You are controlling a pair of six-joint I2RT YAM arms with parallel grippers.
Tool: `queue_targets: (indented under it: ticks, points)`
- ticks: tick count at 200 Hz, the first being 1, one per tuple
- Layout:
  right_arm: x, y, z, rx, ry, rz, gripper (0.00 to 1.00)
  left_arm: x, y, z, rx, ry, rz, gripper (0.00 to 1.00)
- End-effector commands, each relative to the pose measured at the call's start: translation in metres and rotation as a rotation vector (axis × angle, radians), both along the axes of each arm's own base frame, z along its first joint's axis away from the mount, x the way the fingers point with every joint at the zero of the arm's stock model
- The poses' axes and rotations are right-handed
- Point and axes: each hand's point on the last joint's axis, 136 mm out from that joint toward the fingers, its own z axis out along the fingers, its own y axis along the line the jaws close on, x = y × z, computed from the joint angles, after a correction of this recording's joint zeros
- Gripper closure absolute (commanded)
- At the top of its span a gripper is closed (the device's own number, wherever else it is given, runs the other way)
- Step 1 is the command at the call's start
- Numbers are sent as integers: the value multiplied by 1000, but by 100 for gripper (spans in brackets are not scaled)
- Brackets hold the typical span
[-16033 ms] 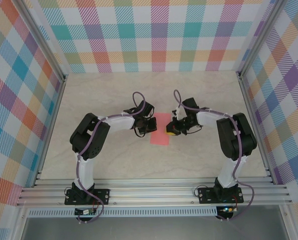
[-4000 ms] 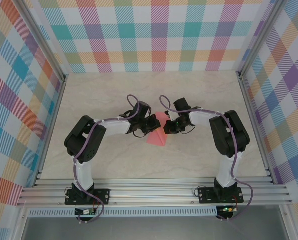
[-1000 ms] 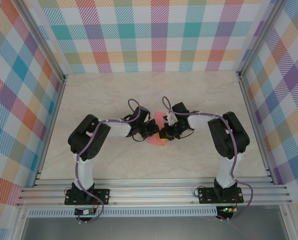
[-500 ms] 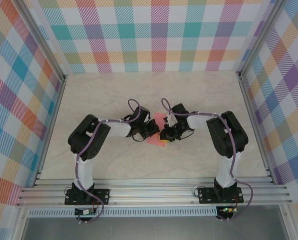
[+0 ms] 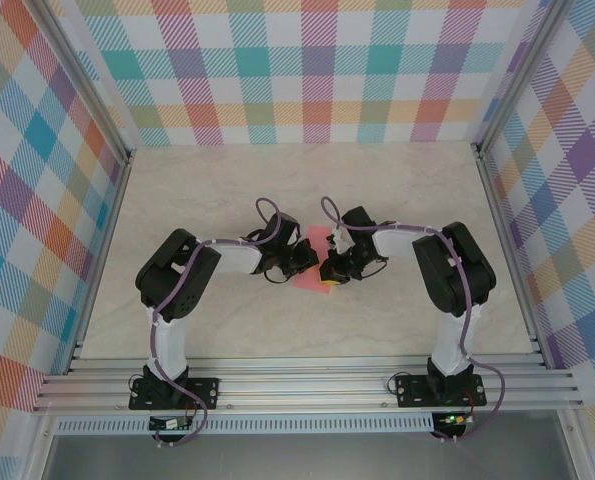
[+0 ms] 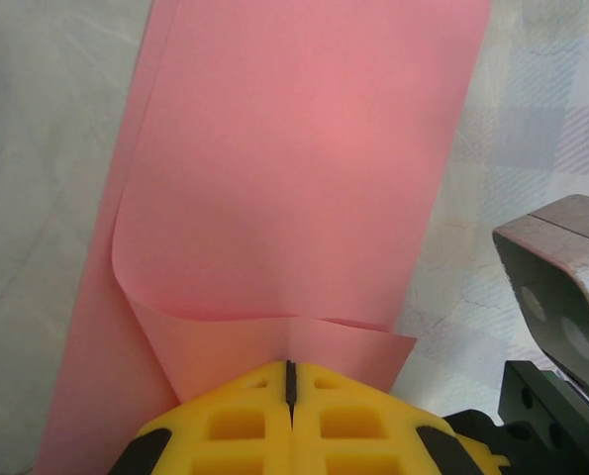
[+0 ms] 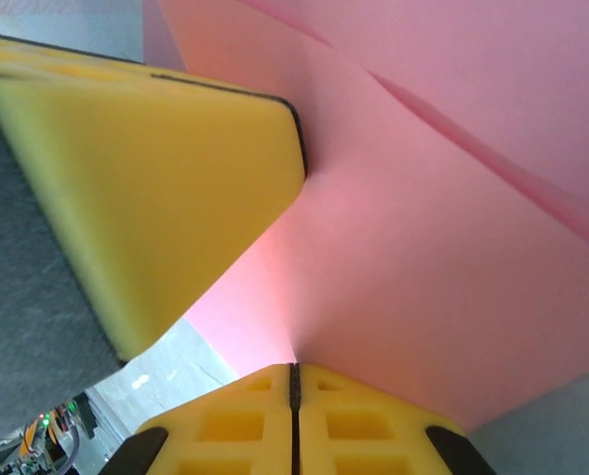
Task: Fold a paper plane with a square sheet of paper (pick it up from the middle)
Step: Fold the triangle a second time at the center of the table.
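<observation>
The salmon-pink square sheet of paper [image 5: 320, 238] sits mid-table, bunched between both grippers. In the left wrist view the sheet [image 6: 304, 158] lies folded over lengthwise, its near end curled up. My left gripper [image 6: 290, 368] is shut on that raised edge, yellow pads pressed together. My right gripper [image 7: 294, 368] is shut on another part of the sheet [image 7: 442, 287], with the left gripper's yellow finger [image 7: 155, 188] close beside it. From above, the left gripper [image 5: 305, 262] and right gripper [image 5: 329, 272] almost touch. The paper plane is out of view.
The pale marbled table [image 5: 227, 190] is walled by checked panels left, back and right. An aluminium rail [image 5: 307, 385] carries both arm bases along the near edge. Part of the right arm [image 6: 561, 297] looms at the right of the left wrist view.
Sixteen seconds ago the sheet lay flat between the grippers. Both have since closed in and pinched it. Over the last few seconds the right gripper came down and edged slightly left; the left gripper shifted and turned a little.
</observation>
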Motion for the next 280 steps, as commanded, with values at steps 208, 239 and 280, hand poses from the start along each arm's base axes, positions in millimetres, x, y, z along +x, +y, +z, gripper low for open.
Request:
queue_targets:
  ticks: [208, 239, 280]
  points:
    - [-29, -4, -2, -11, 58, 46, 92, -17, 13, -18, 68, 65, -14, 100]
    - [-30, -7, 3, -11, 32, 49, 91, -17, 14, -20, 73, 68, -13, 100]
    - [-38, -18, -14, -80, 55, 53, 90, -17, 14, -20, 75, 67, -11, 100]
